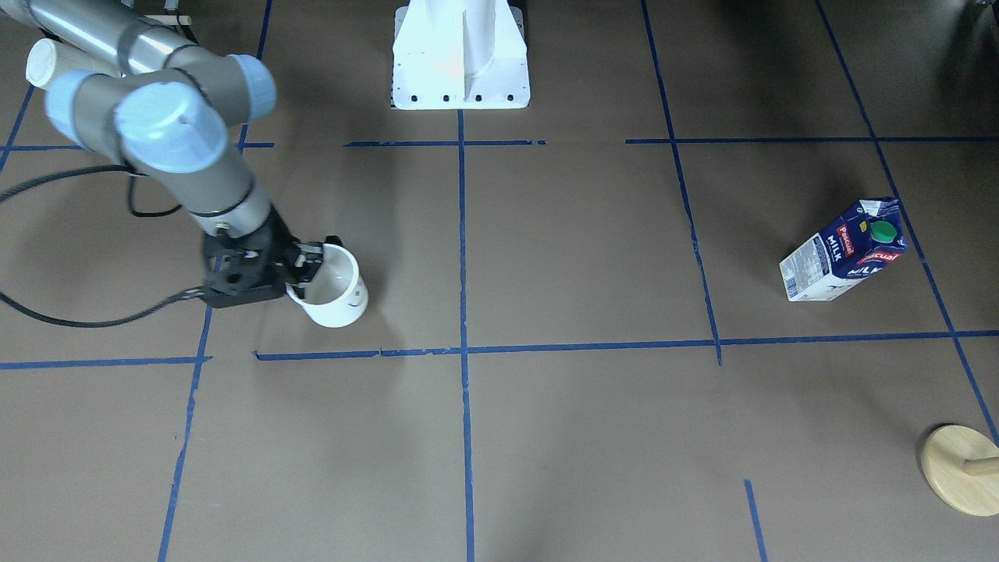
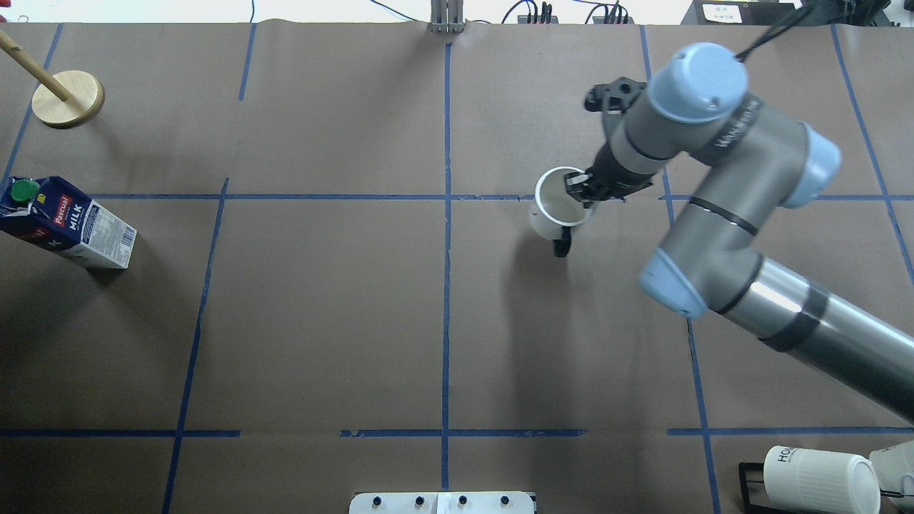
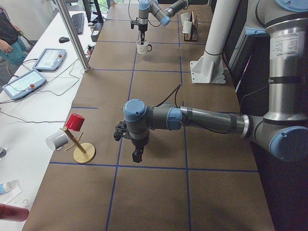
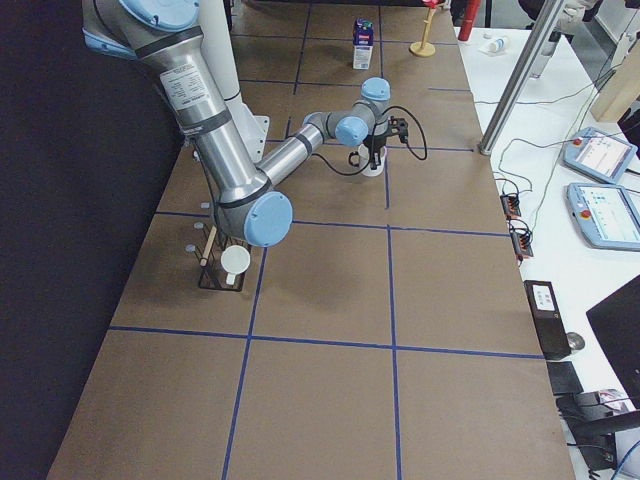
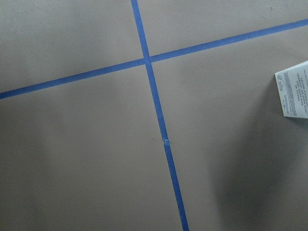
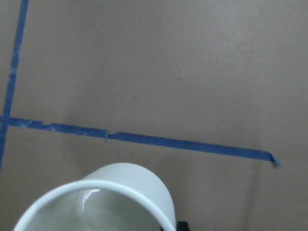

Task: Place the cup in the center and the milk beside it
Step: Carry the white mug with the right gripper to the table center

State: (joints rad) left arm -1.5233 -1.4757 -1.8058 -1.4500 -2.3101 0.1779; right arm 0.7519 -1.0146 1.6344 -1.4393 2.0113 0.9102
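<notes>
Front-facing: the risk first. We judge the rim pinch to be the weak spot. The cup [image 1: 337, 295] is gripped by one wall only, so it may swing or slip from the right hand [image 1: 311, 268] and land tipped or off the center [image 1: 463, 350]. The center is near this hand, on the cup's far side from it. The milk [image 1: 847, 250] stands well apart from this hand, beyond the center. It is tall and narrow, so a nudge at the grasp could topple it. A wooden stand [image 1: 958, 468] sits farther off.

Overhead: the right hand is clenched on the cup's rim, pinching the wall from inside and outside, and the black handle is just beside it. We cannot tell whether the cup touches the tabletop [image 2: 321, 321]. A ribbed mug [image 2: 817, 480] lies back along the arm, well apart from the hand.

Left side: the left hand [image 3: 137, 155] hangs over the tabletop. We cannot tell from here whether it is released or clenched.

Right side: the cup sits under the right hand and the milk is at the far end.

Left wrist: tape lines [image 5: 147, 60] run below the left hand and the milk's corner shows off to one side. No part of the hand shows.

Right wrist: the cup's mouth is directly under the hand, with tape beyond it.
</notes>
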